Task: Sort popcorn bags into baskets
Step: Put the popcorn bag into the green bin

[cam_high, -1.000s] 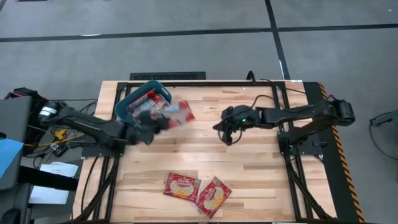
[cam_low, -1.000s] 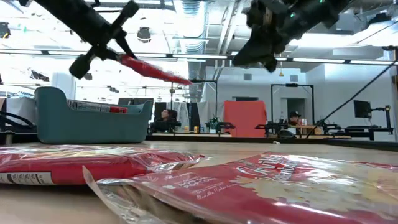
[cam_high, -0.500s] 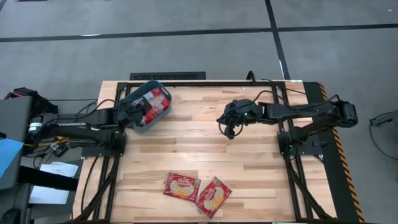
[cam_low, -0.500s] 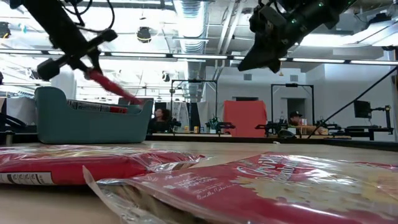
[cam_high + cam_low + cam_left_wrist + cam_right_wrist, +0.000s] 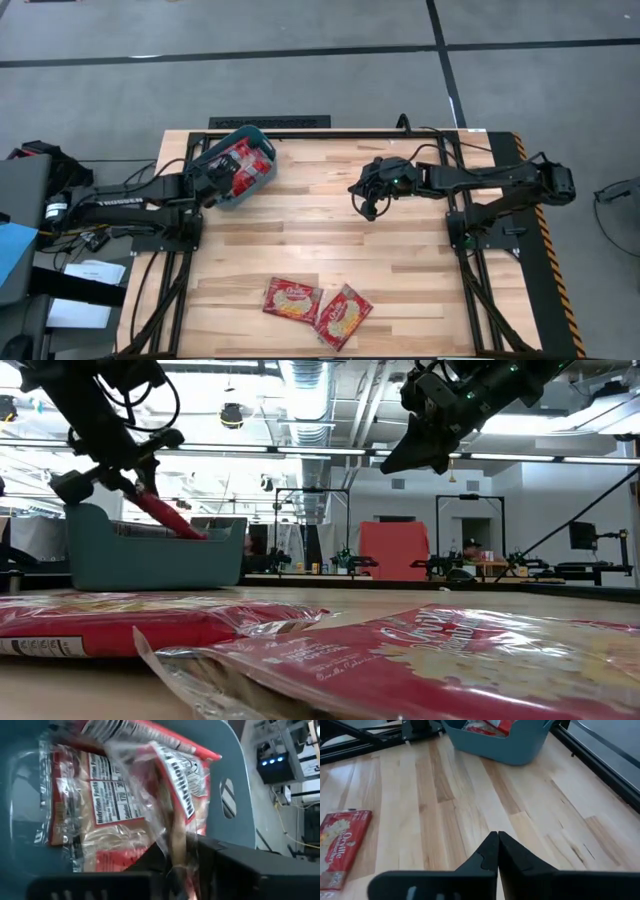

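Observation:
The teal bin (image 5: 251,133) stands at the table's far left, with several red popcorn bags (image 5: 243,160) inside. My left gripper (image 5: 216,180) reaches over the bin's near-left rim and is opening to let go of one red bag (image 5: 165,517), which slants down into the bin (image 5: 150,560). In the left wrist view this bag (image 5: 165,775) lies over the bags in the bin. Two more bags (image 5: 292,299) (image 5: 343,314) lie flat near the table's near edge. My right gripper (image 5: 368,206) hangs shut above the table's middle, touching nothing. My left gripper (image 5: 177,862) has the bag between its two opening fingers by a crumpled clear-wrap edge (image 5: 176,837). It comes from the table's left, slanting down. The bag points down from the fingers into the bin, its lower end (image 5: 195,534) behind the bin's wall.
Bare wooden table lies between the bin and the two bags at the near edge (image 5: 100,622) (image 5: 440,660). One of them (image 5: 340,845) shows in the right wrist view, as does the bin (image 5: 515,750). Black frame rails run along the table's far and side edges.
My left gripper has carried the bag from above the table's middle-left toward the far left and down, so the bag now dips into the bin instead of hanging level in the air. It has begun to open, letting go of the bag.

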You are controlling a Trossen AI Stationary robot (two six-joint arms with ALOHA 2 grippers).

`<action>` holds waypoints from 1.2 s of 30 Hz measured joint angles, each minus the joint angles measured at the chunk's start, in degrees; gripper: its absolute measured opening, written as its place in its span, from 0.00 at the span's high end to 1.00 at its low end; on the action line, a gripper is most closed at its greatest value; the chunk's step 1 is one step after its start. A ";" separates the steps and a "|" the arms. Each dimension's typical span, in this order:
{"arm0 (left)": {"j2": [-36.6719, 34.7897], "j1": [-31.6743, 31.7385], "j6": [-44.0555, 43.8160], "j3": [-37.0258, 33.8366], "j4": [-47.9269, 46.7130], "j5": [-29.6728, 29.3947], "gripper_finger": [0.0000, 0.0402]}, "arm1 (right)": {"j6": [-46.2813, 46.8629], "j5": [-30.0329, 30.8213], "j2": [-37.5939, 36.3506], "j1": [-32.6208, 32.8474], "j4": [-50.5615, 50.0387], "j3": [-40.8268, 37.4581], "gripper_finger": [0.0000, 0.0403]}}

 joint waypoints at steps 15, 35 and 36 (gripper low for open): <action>-2.04 5.07 6.21 0.63 0.31 0.21 0.47 | 0.22 -0.13 0.00 -0.39 -0.62 0.00 0.92; -3.72 -7.82 39.80 2.03 14.14 45.22 0.62 | 0.18 -4.40 0.00 1.82 -4.63 0.00 0.90; -2.46 -11.44 38.37 2.03 14.26 44.36 0.64 | 0.19 -4.42 0.00 2.30 -4.78 0.00 0.90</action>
